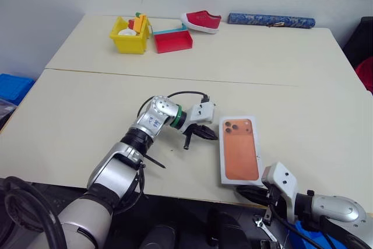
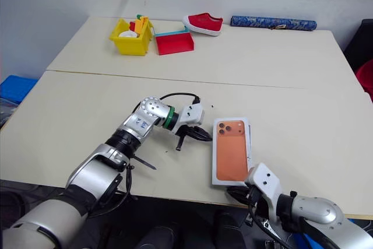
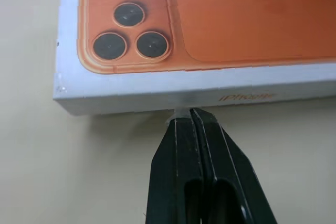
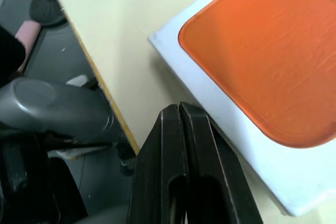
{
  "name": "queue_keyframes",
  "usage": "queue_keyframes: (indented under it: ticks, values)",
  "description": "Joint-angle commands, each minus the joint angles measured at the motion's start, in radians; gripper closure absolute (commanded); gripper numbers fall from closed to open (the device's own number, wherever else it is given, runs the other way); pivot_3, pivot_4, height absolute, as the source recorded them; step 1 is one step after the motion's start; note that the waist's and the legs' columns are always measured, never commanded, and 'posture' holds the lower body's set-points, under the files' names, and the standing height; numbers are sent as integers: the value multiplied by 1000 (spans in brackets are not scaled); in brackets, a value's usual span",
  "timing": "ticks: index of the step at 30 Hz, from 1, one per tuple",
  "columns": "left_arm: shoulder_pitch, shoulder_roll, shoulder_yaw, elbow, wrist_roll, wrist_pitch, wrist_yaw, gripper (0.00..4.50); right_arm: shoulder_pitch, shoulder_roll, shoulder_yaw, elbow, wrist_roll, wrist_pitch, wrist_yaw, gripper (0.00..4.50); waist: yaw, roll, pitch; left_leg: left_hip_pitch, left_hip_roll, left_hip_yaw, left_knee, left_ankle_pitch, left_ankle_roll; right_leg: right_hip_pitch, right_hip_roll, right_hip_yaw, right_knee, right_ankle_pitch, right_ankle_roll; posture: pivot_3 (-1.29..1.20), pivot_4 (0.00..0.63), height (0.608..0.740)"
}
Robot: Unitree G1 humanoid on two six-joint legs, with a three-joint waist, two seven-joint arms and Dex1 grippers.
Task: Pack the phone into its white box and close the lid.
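the white box [image 1: 239,149], its top printed with an orange phone picture, lies closed near the table's [image 1: 81,115] front edge. the left wrist view alone shows orange lettering on its side wall, where the shut left gripper [image 3: 193,117] nearly touches. the right gripper [image 4: 180,109], fingers pressed together, hovers by a box corner.

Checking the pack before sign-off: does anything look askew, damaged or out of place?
Nothing damaged. The white box lies flat and closed, slightly skewed to the table's front edge, its near corner almost at that edge. Both grippers, left and right, are shut beside it.
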Motion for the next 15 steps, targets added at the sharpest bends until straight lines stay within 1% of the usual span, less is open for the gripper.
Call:
queue_keyframes:
  ticks: [1, 7, 10, 13, 15]
  values:
    - [-32, -18, 20, 38, 15, -35, 15, 4500, -8, 29, -35, -34, 18, 12, -29, 4481, 0, 0, 0, 0, 0, 0, 0, 0, 0, 0, 0, 0, 0, 0, 0, 0, 150, 740]
    - [-51, -37, 34, 90, 36, -72, 39, 4500, -21, 49, -38, -30, 15, 23, -38, 4481, 0, 0, 0, 0, 0, 0, 0, 0, 0, 0, 0, 0, 0, 0, 0, 0, 150, 740]
    - [-50, -30, 36, 90, 42, -89, 25, 4500, -15, 47, -44, -38, 30, 21, -17, 4481, 0, 0, 0, 0, 0, 0, 0, 0, 0, 0, 0, 0, 0, 0, 0, 0, 150, 740]
    - [-48, 1, 53, 60, 17, -71, -34, 4500, 8, 54, -93, -69, 128, 28, 26, 4481, -1, 0, 0, 0, 0, 0, 0, 0, 0, 0, 0, -1, 0, 0, 0, 0, 150, 740]
    - [-52, 20, 103, -8, -77, 51, -148, 4500, 26, 64, -167, -93, 244, 36, 44, 4481, -3, 0, 0, 0, 0, 0, 0, 0, 0, 0, 0, -1, 1, 0, 0, 0, 150, 740]
